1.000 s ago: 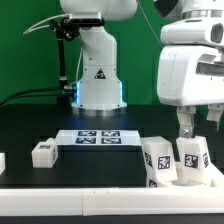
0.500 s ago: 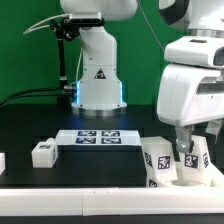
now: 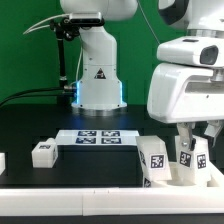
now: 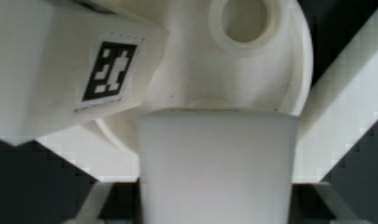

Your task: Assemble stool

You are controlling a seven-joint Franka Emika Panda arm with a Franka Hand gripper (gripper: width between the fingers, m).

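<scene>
The stool's round white seat (image 3: 186,178) lies at the exterior view's right, close to the table's front edge. Two white tagged legs stand on it, one toward the left (image 3: 156,160) and one further right (image 3: 193,156). My gripper (image 3: 198,140) has come down over the right leg with a finger on each side. In the wrist view that leg (image 4: 214,150) fills the space between my fingers (image 4: 97,198). A thin dark gap shows beside it, but the gripper (image 4: 214,205) is closed on the leg. Beyond are the seat (image 4: 257,75) and the other tagged leg (image 4: 97,75). A third leg (image 3: 42,153) lies loose at the left.
The marker board (image 3: 98,138) lies flat in the middle of the black table in front of the arm's white base (image 3: 98,80). A white bar (image 3: 70,190) runs along the front edge. A small white piece (image 3: 2,161) shows at the exterior view's left border.
My gripper has dropped lower over the right-hand leg, and its fingers have drawn in toward the leg's sides. The seat and both standing legs have turned a little; the loose leg has not moved.
</scene>
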